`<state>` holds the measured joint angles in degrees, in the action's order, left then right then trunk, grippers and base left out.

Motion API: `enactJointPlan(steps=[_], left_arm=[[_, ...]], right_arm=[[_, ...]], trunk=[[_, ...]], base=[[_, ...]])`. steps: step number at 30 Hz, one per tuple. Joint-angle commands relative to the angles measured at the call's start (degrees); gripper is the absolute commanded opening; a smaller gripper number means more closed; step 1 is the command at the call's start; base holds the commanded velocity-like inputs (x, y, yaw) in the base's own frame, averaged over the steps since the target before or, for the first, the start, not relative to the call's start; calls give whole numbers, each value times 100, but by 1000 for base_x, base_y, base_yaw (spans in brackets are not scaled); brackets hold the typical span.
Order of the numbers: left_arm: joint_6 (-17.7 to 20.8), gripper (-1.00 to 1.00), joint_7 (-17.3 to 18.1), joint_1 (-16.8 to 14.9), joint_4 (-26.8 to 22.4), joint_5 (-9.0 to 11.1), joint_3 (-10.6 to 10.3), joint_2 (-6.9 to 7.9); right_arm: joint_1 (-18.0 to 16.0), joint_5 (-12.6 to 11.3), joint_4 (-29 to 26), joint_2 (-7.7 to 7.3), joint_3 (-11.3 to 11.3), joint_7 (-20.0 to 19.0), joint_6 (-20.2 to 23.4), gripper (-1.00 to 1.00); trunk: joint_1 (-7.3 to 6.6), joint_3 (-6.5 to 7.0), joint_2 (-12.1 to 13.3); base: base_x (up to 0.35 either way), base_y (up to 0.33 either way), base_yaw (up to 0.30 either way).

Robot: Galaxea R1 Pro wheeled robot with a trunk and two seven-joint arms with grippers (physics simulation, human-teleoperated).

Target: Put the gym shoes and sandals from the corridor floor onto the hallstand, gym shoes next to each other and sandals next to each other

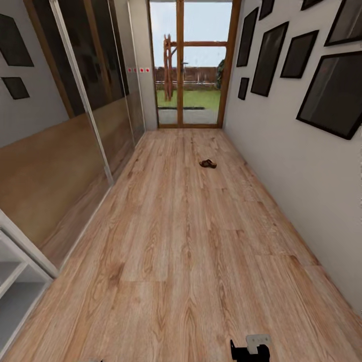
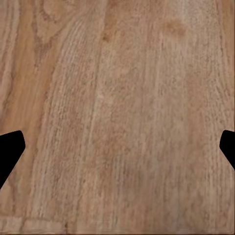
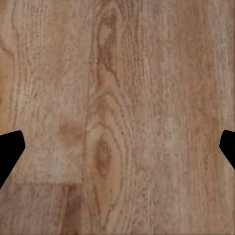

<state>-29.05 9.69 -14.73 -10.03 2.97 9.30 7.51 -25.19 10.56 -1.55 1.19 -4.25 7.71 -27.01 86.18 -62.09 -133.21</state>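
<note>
text: none readable | labels: none | brands: none | numbers: none | signs: none

Daylight from the glass door [image 1: 191, 65]; soft, slightly blurred renders, shadowless.

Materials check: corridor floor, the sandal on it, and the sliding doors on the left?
Corridor floor: wood-look planks, matte, visible grain and knots. Sandal: dark brown, possibly leather; too small to confirm. Sliding doors: mirrored glass in pale frames, reflecting the floor.

Open corridor floor [image 1: 181, 251], lone sandal [image 1: 207, 163] midway, walls either side.
</note>
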Motion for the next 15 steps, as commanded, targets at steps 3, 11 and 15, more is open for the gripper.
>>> enactJointPlan(steps=[3,11,15], left_arm=[[-17,100,61,6,-2,26,27,-6],[0,100,67,12,-38,5,6,-28],[3,100,68,12,-42,3,3,-30]], right_arm=[[-4,60,5,4,-43,28,-14,100],[-4,60,5,-44,-41,15,-10,100],[-4,60,5,-59,-41,12,-6,100]], trunk=[[0,-4,0],[0,-4,0],[0,-4,0]], base=[[0,0,0],[26,0,0],[167,0,0]])
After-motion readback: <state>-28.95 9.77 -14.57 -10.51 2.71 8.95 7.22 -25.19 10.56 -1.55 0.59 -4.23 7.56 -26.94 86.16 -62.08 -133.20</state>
